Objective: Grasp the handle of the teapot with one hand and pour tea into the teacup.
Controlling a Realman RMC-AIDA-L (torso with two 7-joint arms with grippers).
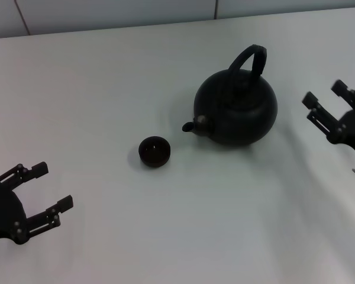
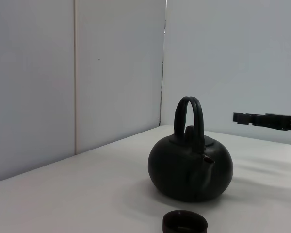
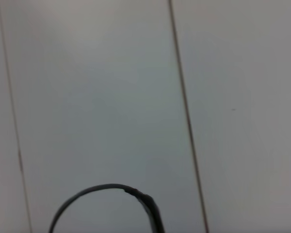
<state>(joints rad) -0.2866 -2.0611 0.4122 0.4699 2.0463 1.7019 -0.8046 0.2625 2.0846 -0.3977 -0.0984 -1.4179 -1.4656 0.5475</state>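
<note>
Right gripper [image 1: 322, 100] sits at the right edge of the head view, level with the teapot's body. Its two black fingers [image 1: 317, 115] are spread apart and point toward the upper left of the frame, holding nothing. It is near the teapot [image 1: 236, 107] but apart from it, with bare table [image 1: 165, 225] between them. In the left wrist view the same gripper [image 2: 242, 117] shows as a dark horizontal bar at the right edge, at about the height of the handle's middle.

Left gripper [image 1: 53, 186] is in the lower left corner of the head view, fingers spread and empty, pointing right and slightly up, well apart from both vessels.

The teapot stands upright on the table, right of frame centre in the head view. Its short spout [image 1: 190, 125] points left and slightly down the frame, toward the teacup. The handle [image 1: 248, 59] arches upright over the lid, untouched. In the left wrist view the teapot [image 2: 190, 170] stands right of centre, its handle [image 2: 189, 119] rising as a tall loop.

The teacup [image 1: 154, 151] stands near the centre of the head view, left of and a little below the spout, close to it but not touching. In the left wrist view, only its rim [image 2: 185, 222] shows at the bottom edge.

Right wrist view: mostly pale wall panels [image 3: 136, 97]; a thin dark arc [image 3: 106, 194] at the bottom left is probably the top of the handle, though I cannot be sure.
</note>
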